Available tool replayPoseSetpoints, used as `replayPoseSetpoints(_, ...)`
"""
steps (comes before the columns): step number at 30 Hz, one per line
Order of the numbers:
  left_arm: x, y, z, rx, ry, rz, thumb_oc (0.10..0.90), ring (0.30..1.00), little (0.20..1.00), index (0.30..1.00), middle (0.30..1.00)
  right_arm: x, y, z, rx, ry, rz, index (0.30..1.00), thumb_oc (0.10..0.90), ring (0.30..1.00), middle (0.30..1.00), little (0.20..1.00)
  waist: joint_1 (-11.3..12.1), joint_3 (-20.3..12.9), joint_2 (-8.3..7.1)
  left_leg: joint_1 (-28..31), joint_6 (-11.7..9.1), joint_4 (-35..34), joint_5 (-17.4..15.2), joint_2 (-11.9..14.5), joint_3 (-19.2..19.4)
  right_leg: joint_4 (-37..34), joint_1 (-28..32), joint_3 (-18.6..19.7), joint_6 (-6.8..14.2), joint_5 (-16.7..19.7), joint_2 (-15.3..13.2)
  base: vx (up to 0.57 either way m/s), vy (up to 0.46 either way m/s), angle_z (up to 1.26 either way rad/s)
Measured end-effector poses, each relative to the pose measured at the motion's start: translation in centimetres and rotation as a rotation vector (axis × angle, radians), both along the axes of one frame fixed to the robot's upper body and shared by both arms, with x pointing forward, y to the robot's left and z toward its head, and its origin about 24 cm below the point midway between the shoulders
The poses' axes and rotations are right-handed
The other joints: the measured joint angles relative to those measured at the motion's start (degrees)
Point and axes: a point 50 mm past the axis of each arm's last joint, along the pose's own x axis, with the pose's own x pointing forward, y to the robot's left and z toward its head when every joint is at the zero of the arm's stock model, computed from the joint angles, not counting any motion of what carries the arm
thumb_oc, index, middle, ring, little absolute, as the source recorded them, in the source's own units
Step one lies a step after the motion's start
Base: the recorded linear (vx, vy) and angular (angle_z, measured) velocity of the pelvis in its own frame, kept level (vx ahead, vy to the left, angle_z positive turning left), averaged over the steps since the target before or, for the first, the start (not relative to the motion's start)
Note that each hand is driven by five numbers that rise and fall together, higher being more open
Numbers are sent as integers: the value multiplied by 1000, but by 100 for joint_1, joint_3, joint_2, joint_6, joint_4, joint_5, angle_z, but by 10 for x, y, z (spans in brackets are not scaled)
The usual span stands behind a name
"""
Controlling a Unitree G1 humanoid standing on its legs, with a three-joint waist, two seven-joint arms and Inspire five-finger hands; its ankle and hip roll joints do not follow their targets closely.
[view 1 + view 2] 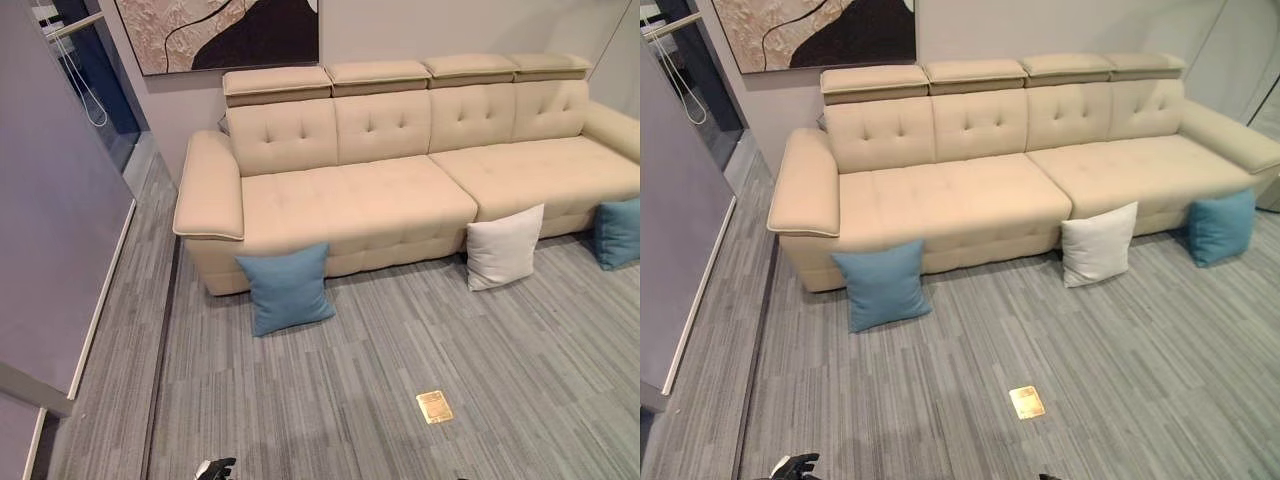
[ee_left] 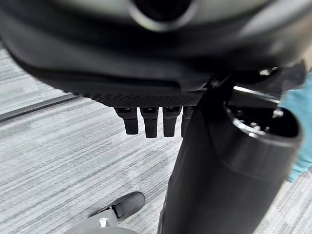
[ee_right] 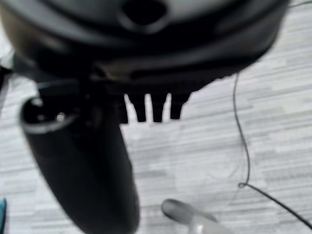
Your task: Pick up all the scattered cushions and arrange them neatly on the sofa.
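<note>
Three cushions lean upright against the front of the beige sofa, standing on the floor. A blue cushion is near the sofa's left end, a white cushion near the middle, and another blue cushion at the right edge. The sofa seat is bare. My left hand hangs low over the carpet, well short of the cushions, fingers straight and holding nothing. My right hand hangs the same way, its fingers straight and empty.
A brass floor socket is set in the grey carpet between me and the sofa. A grey partition wall runs along the left. A painting hangs behind the sofa.
</note>
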Motion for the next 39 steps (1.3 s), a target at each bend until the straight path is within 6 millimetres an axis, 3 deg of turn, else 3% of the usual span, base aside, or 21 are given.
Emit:
replayPoseSetpoints(2, 2, -3, 0, -2, -5, -15, 800, 900, 900, 900, 900, 0, -1, 0, -4, 0, 0, 900, 800, 900, 900, 900, 11, 44, 52, -158, -82, 57, 36, -31, -181, -3, -30, -198, -16, -16, 22, -37, -5, 54)
replayPoseSetpoints(6, 10, -4, 1, 0, -21, -19, 800, 900, 900, 900, 900, -1, -5, 1, -16, 3, 1, 900, 800, 900, 900, 900, 48, 105, 69, -523, 18, 245, -55, 73, 62, 5, -29, -755, -77, -102, 17, -8, 17, 75)
replayPoseSetpoints(9, 16, -3, 3, 2, -39, -2, 800, 900, 900, 900, 900, 5, -11, 4, -33, -12, 9, 900, 800, 900, 900, 900, 171, 194, -82, -487, 54, 278, -83, 43, 405, -21, -41, -1010, -110, -99, -161, 24, 59, 51)
replayPoseSetpoints(12, 14, 3, 3, 26, -35, 8, 800, 900, 900, 900, 900, 13, -15, 7, -45, -33, 16, 900, 800, 900, 900, 900, 162, 245, -163, -488, 113, 373, -54, 31, 575, 59, -53, -1136, 8, -128, -206, 43, 88, 32)
replayPoseSetpoints(15, 15, 17, 7, 64, -30, 8, 800, 900, 900, 900, 900, 33, -3, 8, -18, -80, 33, 900, 800, 900, 900, 900, 196, 362, -405, -429, 216, 240, -37, -117, 602, 116, -110, -1067, 114, -148, -362, 103, 147, -3)
replayPoseSetpoints(17, 15, 19, 7, 68, -29, 8, 800, 900, 900, 900, 900, 36, 3, 7, -6, -88, 40, 900, 800, 900, 900, 900, 193, 387, -482, -362, 276, 144, -51, -210, 629, 147, -113, -1046, 166, -162, -447, 108, 192, -6)
replayPoseSetpoints(22, 25, 16, 9, 60, -51, -7, 800, 900, 900, 900, 900, 41, 11, 6, 7, -84, 69, 900, 800, 900, 900, 900, 218, 455, -414, -279, 546, 73, -162, -343, 715, 1247, -611, -844, 367, -411, -810, 65, 143, -8)
replayPoseSetpoints(23, 29, 16, 10, 61, -59, -12, 800, 900, 900, 900, 900, 46, 10, 7, 4, -95, 76, 900, 800, 900, 900, 900, 218, 548, -364, -228, 605, 77, -192, -330, 744, 1737, -811, -739, 360, -456, -870, 93, 103, -18)
replayPoseSetpoints(25, 33, 18, 12, 69, -65, -23, 800, 900, 900, 900, 900, 52, 13, 9, 4, -103, 105, 900, 800, 900, 900, 900, 189, 656, -327, -96, 754, 75, -278, -360, 729, 2888, -1313, -547, 550, -669, -1085, 137, 73, 0)
replayPoseSetpoints(27, 35, 20, 13, 77, -74, -24, 800, 900, 900, 900, 900, 54, 16, 9, 13, -128, 111, 900, 800, 900, 900, 900, 142, 653, -359, 12, 890, 33, -375, -445, 647, 3098, -1546, -258, 670, -855, -1088, 206, 18, 13)
replayPoseSetpoints(29, 35, 22, 14, 84, -70, -23, 800, 900, 900, 900, 900, 55, 17, 9, 16, -130, 122, 900, 800, 900, 900, 900, 110, 685, -380, 129, 917, -2, -417, -469, 590, 2918, -1745, 160, 667, -859, -810, 196, -39, 16)
replayPoseSetpoints(31, 34, 22, 13, 84, -65, -28, 800, 900, 900, 900, 900, 56, 18, 10, 17, -130, 126, 900, 800, 900, 900, 900, -1, 687, -380, 186, 899, 0, -450, -448, 454, 2303, -1877, 540, 559, -781, -410, 179, -74, 39)
replayPoseSetpoints(33, 30, 20, 11, 81, -52, -25, 800, 900, 900, 900, 900, 55, 18, 9, 15, -126, 127, 900, 800, 900, 900, 900, -3, 685, -399, 251, 885, 1, -547, -448, 443, 1895, -2112, 532, 327, -572, -235, 188, -110, 17)
replayPoseSetpoints(35, 25, 18, 9, 72, -39, -23, 800, 900, 900, 900, 900, 52, 17, 8, 15, -118, 127, 900, 800, 900, 900, 900, -78, 673, -419, 347, 783, -1, -642, -470, 274, 1392, -2217, 525, 329, -198, -203, 193, -172, 49)
replayPoseSetpoints(37, 17, 8, 5, 45, -21, -28, 800, 900, 900, 900, 900, 25, 14, 2, 14, -38, 102, 900, 800, 900, 900, 900, -71, 616, -319, 627, 560, 83, -838, -381, -51, 1106, -1803, 449, -32, 388, -137, 130, -169, 79)
replayPoseSetpoints(39, 16, 2, 4, 30, -25, -28, 800, 900, 900, 900, 900, 17, 13, 0, 13, -22, 97, 900, 800, 900, 900, 900, -37, 579, -249, 564, 417, 533, -970, -288, -92, 736, -1445, 263, -210, 496, -52, 51, -142, 45)
